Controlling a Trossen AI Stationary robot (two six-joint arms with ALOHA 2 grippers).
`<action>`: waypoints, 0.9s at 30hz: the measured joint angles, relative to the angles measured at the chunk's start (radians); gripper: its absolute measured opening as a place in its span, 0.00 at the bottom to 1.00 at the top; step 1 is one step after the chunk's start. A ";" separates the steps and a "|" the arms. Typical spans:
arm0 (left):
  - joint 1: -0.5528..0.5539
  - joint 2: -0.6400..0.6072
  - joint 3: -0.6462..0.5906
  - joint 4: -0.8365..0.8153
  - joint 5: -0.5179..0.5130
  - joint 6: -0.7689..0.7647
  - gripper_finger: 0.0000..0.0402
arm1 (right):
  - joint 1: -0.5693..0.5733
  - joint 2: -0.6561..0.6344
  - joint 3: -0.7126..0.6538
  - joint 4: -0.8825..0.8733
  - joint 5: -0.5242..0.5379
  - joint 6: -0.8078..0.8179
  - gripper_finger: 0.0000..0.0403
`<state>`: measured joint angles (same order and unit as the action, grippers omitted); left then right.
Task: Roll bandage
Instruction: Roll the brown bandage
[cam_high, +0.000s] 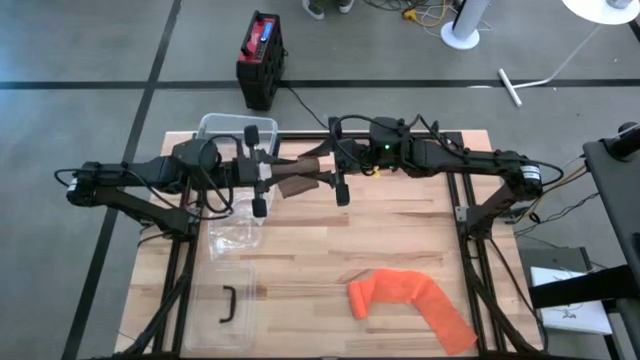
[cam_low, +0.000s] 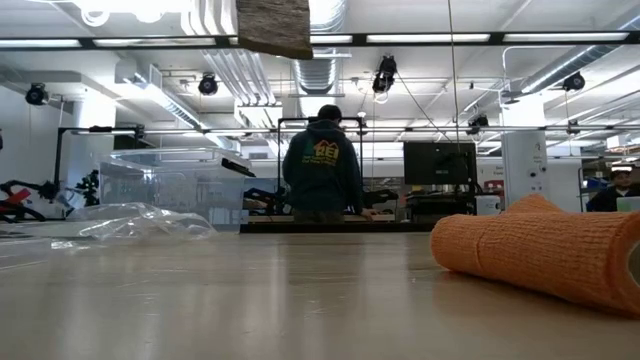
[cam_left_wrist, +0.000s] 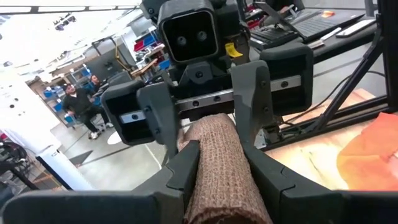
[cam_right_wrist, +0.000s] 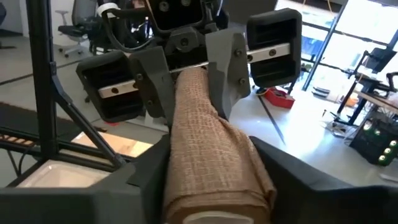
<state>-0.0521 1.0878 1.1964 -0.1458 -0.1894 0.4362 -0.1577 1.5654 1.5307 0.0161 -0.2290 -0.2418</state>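
High view: left gripper and right gripper face to face over the far middle of the tabletop, a brown bandage spanning between them, raised off the wood. Orange bandage lying loose at the near right. Clear bin at the far left edge, crumpled plastic bag just nearer, clear lid with a black handle at the near left.

Low view: orange bandage lying thick and rounded on the right, plastic bag on the left, brown bandage hanging at the top edge. Person standing in the room behind, back turned.

Left wrist view: left fingers pinching the brown roll; opposite, right fingers flanking its far end.

Right wrist view: right fingers close along both sides of the roll; whether pressing it, cannot tell. Left fingers clamped on the far end.
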 joint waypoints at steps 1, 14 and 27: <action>0.000 0.000 -0.001 0.001 0.000 -0.001 0.22 | 0.000 0.000 0.000 0.000 -0.001 -0.004 0.42; -0.002 -0.042 -0.041 0.007 -0.027 -0.004 0.32 | -0.002 0.004 0.102 -0.157 -0.025 -0.067 0.13; -0.002 -0.114 -0.144 -0.005 -0.030 -0.135 0.51 | -0.002 -0.006 0.113 -0.095 -0.147 -0.263 0.13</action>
<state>-0.0537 0.9739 1.0523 -0.1509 -0.2191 0.3008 -0.1596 1.5590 1.6439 -0.0793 -0.3763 -0.5053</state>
